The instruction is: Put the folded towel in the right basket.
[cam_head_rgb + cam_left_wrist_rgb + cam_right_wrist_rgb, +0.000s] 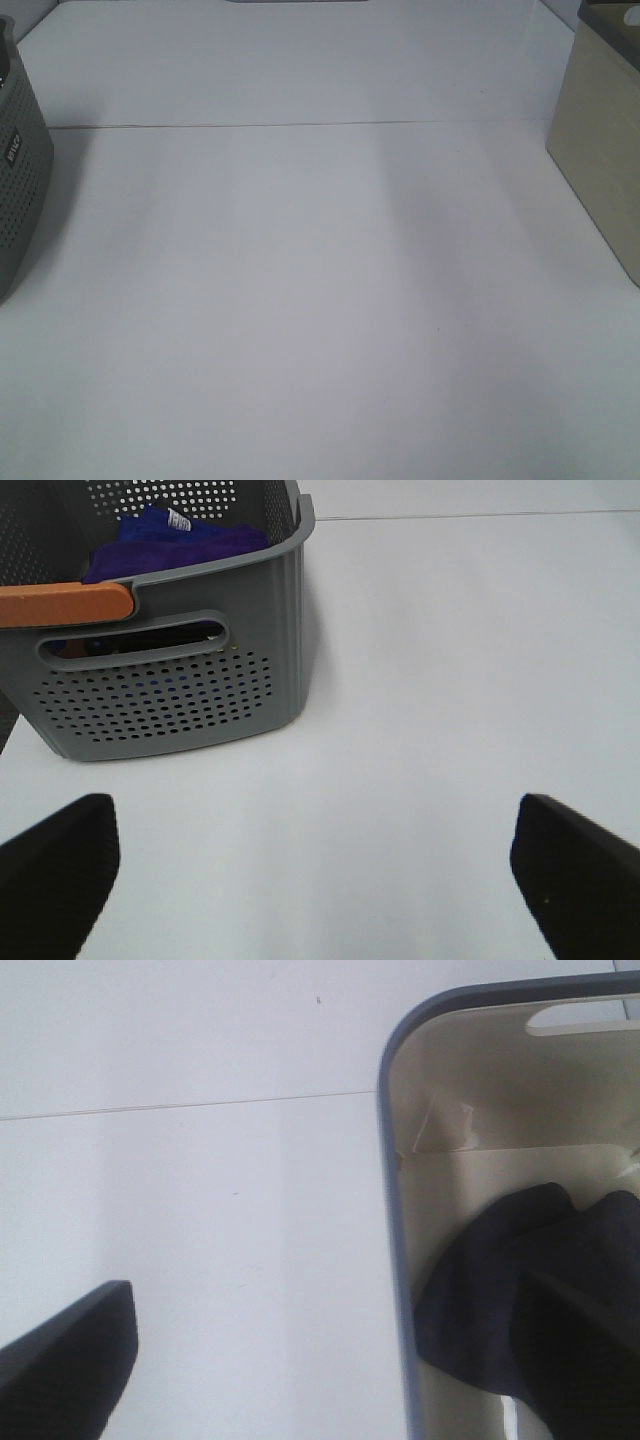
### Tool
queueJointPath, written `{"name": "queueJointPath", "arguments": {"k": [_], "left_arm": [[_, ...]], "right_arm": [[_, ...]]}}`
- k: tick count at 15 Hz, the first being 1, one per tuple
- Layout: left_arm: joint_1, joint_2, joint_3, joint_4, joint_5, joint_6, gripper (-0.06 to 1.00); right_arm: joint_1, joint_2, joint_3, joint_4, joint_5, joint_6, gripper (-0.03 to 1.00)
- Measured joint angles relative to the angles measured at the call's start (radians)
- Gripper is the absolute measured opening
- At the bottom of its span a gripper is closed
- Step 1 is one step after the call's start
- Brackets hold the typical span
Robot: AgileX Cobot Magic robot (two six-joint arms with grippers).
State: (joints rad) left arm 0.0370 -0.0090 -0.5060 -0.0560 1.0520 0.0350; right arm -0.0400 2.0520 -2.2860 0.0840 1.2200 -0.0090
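A dark navy towel [480,1300] lies inside the beige right basket [400,1210], which has a blue-grey rim; the basket also shows at the right edge of the high view [600,170]. My right gripper [325,1380] is open, with one finger over the table and the other over the basket, by the towel; I cannot tell whether they touch. A purple towel [170,540] lies in the grey perforated left basket [180,690]. My left gripper [320,880] is open and empty, in front of that basket. Neither gripper shows in the high view.
The grey basket [15,170] stands at the left edge of the white table [320,300]. It has an orange handle [65,605]. A thin seam [300,125] crosses the table towards the back.
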Motion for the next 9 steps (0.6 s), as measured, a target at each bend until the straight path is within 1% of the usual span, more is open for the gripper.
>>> {"name": "queueJointPath", "arguments": {"k": [2, 4, 5, 6, 8, 9], "left_arm": [[0.000, 0.000, 0.000, 0.000, 0.000, 0.000, 0.99], [0.000, 0.000, 0.000, 0.000, 0.000, 0.000, 0.99], [0.000, 0.000, 0.000, 0.000, 0.000, 0.000, 0.99], [0.000, 0.000, 0.000, 0.000, 0.000, 0.000, 0.99], [0.000, 0.000, 0.000, 0.000, 0.000, 0.000, 0.99], [0.000, 0.000, 0.000, 0.000, 0.000, 0.000, 0.99]], "right_arm": [[0.052, -0.120, 0.136, -0.009, -0.001, 0.002, 0.97], [0.109, -0.276, 0.376, -0.026, -0.003, 0.002, 0.97], [0.118, -0.325, 0.435, -0.028, -0.003, 0.002, 0.97], [0.137, -0.435, 0.589, -0.028, -0.018, 0.009, 0.97], [0.152, -0.665, 0.880, -0.018, -0.096, 0.009, 0.97], [0.153, -0.800, 1.008, -0.017, -0.118, 0.009, 0.97]]}}
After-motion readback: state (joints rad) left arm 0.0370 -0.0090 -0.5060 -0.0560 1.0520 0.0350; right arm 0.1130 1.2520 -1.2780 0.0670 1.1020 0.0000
